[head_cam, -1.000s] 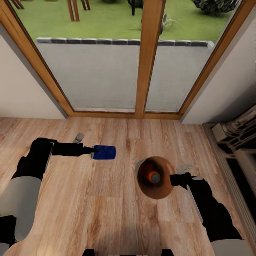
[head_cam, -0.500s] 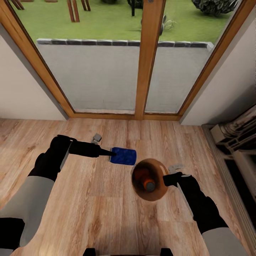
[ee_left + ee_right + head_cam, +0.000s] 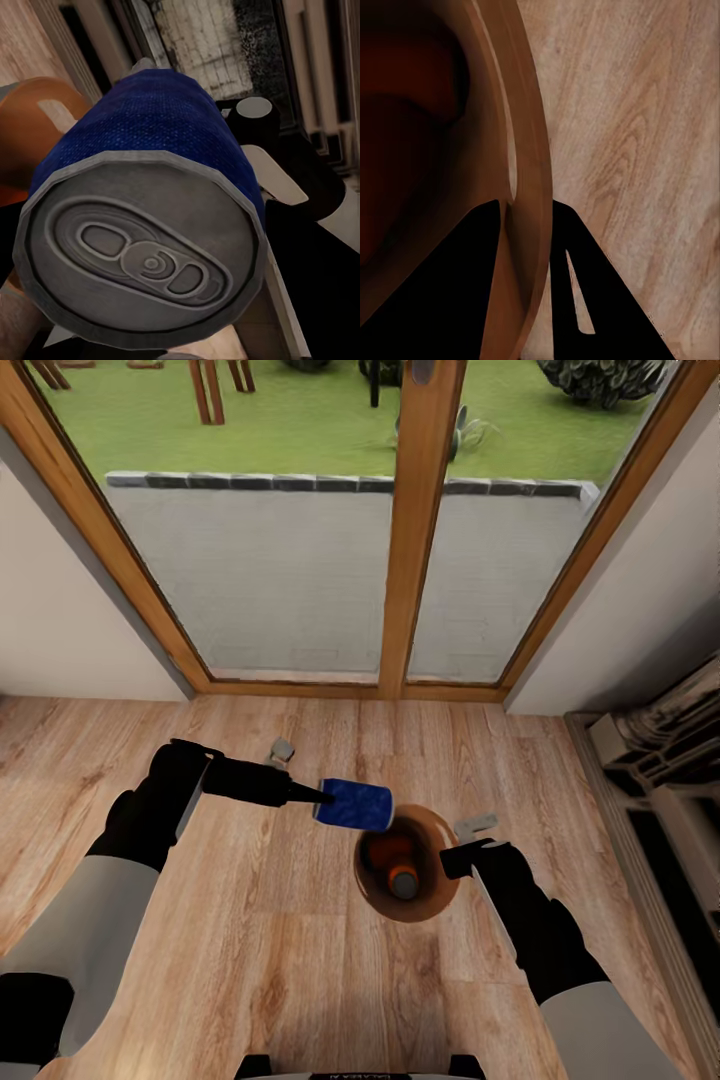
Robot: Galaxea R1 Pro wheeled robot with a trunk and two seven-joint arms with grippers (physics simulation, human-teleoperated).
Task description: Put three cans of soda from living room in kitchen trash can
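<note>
My left gripper (image 3: 328,798) is shut on the dark blue can of soda (image 3: 356,805), held on its side well above the floor, its far end at the left rim of the tash can (image 3: 432,900). The left wrist view looks onto the blue can's silvery top (image 3: 142,255), with the coppery tash can (image 3: 30,127) behind it. An orange can of soda (image 3: 400,860) lies inside the tash can, silvery end up. My right gripper (image 3: 452,857) is shut on the can's right rim (image 3: 521,172), one dark finger (image 3: 450,300) inside the wall and one outside.
Wood-framed glass doors (image 3: 420,530) stand straight ahead, with white walls (image 3: 60,620) on both sides. Dark cabinetry with grey fittings (image 3: 670,780) runs along the right edge. Wood plank floor (image 3: 250,920) stretches around the tash can and toward me.
My left arm has carried the blue can rightward up to the tash can's rim. My right gripper has drawn the tash can leftward toward it.
</note>
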